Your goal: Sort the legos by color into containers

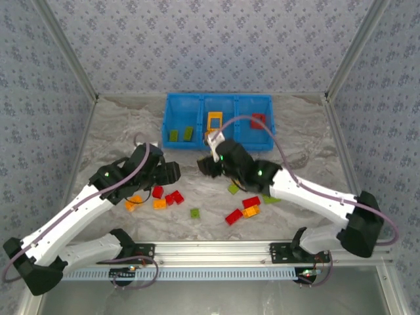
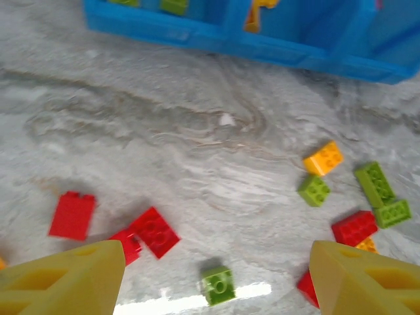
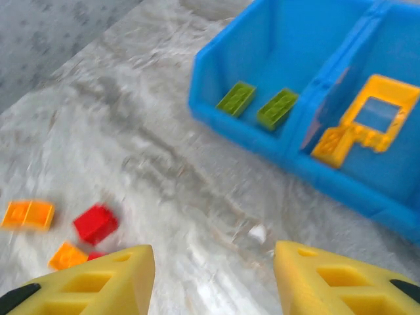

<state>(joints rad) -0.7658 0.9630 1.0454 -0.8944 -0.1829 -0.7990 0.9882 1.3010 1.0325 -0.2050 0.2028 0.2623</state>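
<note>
The blue tray [image 1: 169, 121] stands at the back with three compartments: two green legos [image 3: 236, 98] in the left one, a yellow frame [image 3: 374, 115] in the middle, a red piece [image 1: 258, 120] on the right. Loose legos lie in front: red [image 1: 157, 191], orange [image 1: 159, 204], green [image 1: 195, 212]. My left gripper [image 1: 172, 172] hovers open over the left cluster, a small green brick [image 2: 218, 285] on the table between its fingers [image 2: 65, 279]. My right gripper [image 1: 206, 164] is open and holds nothing, just in front of the tray's middle compartment.
More bricks lie under the right arm: red [image 1: 233, 216], orange [image 1: 250, 211], green [image 1: 271, 198]. A red brick [image 3: 96, 223] and orange ones [image 3: 27, 214] lie left of the right gripper. Patterned walls close in the marble table on three sides.
</note>
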